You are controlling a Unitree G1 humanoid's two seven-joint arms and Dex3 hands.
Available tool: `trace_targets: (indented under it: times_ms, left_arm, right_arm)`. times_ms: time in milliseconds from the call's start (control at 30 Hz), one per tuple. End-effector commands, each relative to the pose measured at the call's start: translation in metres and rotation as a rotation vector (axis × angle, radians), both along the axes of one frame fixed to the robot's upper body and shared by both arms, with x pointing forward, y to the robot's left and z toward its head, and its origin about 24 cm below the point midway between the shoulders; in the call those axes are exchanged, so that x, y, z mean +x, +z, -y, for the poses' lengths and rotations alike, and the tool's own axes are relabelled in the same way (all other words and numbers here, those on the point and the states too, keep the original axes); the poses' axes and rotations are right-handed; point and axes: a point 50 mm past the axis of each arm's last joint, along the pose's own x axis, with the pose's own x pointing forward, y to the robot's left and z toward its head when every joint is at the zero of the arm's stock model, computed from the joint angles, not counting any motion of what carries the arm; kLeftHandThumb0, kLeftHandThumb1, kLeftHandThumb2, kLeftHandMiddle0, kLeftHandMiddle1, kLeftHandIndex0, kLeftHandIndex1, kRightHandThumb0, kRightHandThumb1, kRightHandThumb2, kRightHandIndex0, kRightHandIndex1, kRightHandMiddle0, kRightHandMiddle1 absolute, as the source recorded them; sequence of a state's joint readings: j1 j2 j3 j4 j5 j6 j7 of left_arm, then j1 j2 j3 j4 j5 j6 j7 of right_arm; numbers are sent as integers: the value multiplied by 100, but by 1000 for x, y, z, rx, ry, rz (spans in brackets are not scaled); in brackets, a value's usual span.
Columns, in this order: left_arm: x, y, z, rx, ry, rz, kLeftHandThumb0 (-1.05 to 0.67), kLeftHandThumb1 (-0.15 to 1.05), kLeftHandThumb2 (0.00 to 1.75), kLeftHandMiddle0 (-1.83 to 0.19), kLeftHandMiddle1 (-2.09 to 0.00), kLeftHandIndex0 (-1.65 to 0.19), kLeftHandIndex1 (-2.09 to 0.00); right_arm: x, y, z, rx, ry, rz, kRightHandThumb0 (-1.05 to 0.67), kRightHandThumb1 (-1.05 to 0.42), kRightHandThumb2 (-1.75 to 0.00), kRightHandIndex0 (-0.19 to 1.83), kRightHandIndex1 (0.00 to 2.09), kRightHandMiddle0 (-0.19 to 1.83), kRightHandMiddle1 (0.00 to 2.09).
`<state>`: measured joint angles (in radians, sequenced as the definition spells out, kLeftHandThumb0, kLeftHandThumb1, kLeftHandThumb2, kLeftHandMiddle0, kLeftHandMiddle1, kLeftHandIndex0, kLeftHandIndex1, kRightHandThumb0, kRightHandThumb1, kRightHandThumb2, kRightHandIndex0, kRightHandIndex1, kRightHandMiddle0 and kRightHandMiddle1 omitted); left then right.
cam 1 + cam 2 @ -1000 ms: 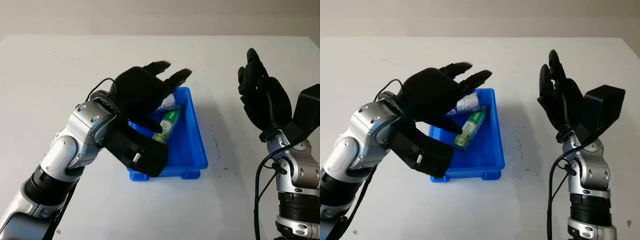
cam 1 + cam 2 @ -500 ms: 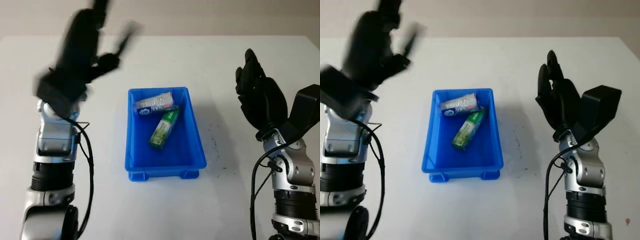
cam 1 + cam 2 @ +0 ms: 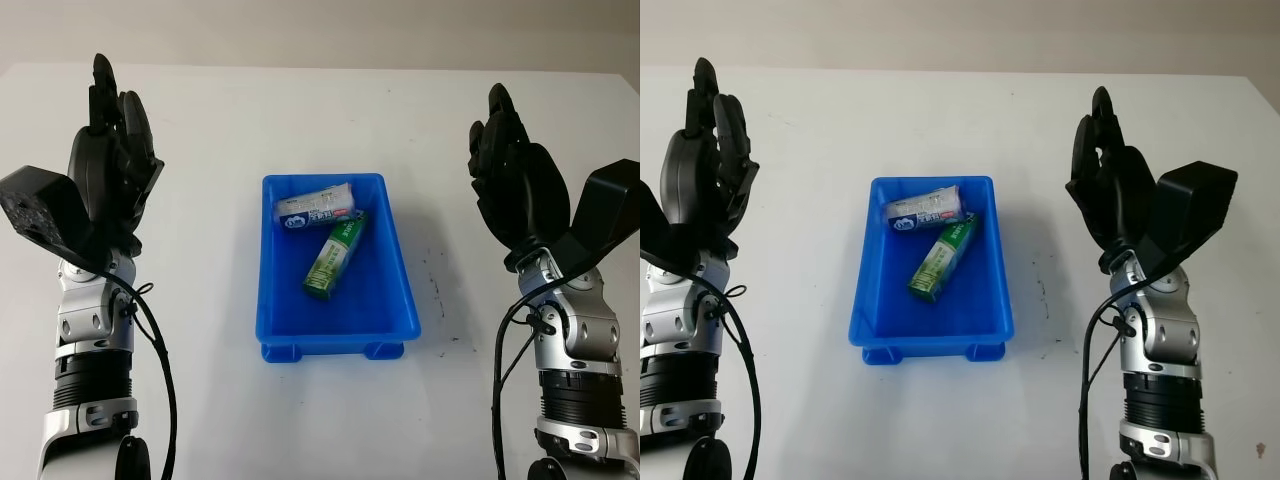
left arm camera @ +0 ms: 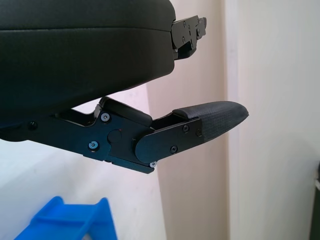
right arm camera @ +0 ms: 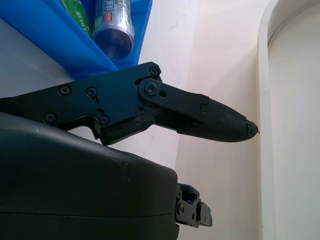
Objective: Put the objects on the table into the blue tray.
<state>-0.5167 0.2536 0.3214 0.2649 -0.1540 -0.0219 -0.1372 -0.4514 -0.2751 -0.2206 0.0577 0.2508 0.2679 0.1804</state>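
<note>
Black and raised, the left robot hand (image 3: 110,170) stood upright above the counter (image 3: 320,120), palm side turned inward, holding nothing and open, its fingers (image 3: 100,85) pointing up and away from the robot. Its wrist view caught one dark fingertip (image 4: 215,117) reaching across and a corner of the blue tray (image 4: 70,222) below it.

Moving right of that hand, well apart from it, sat the blue tray (image 3: 400,300) in the middle of the white counter, roughly midway between the two hands. Inside it, at the end farther from the robot, lay a white-and-blue packet (image 3: 317,207) set crosswise. Just beside it, toward the robot, lay a green tube-like pack (image 3: 333,258) on a slant, one end close to the packet; whether they touched was hard to call.

Right again, past some faint dark marks (image 3: 435,285) on the counter, the right robot hand (image 3: 515,180) was held up the same way, open and holding nothing, well apart from the tray. Its wrist view showed one finger (image 5: 215,120) stretched out, with the tray's wall (image 5: 45,40) and the packet's end (image 5: 114,27) beyond it.
</note>
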Motion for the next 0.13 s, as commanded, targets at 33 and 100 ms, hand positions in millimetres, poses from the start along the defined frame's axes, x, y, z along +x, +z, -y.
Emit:
trace_targets:
  times_ms: [33, 100]
  left_arm:
    - [-1, -8, -5, -27, 27, -15, -73, 105, 68, 19, 0, 19, 0]
    - [-1, -10, -5, -31, 30, -17, -73, 105, 67, 19, 0, 19, 0]
  right_arm:
    - [2, 6, 0, 11, 0, 32, -76, -105, -73, -19, 0, -19, 0]
    - [1, 6, 0, 7, 1, 31, -76, -105, -73, -19, 0, -19, 0]
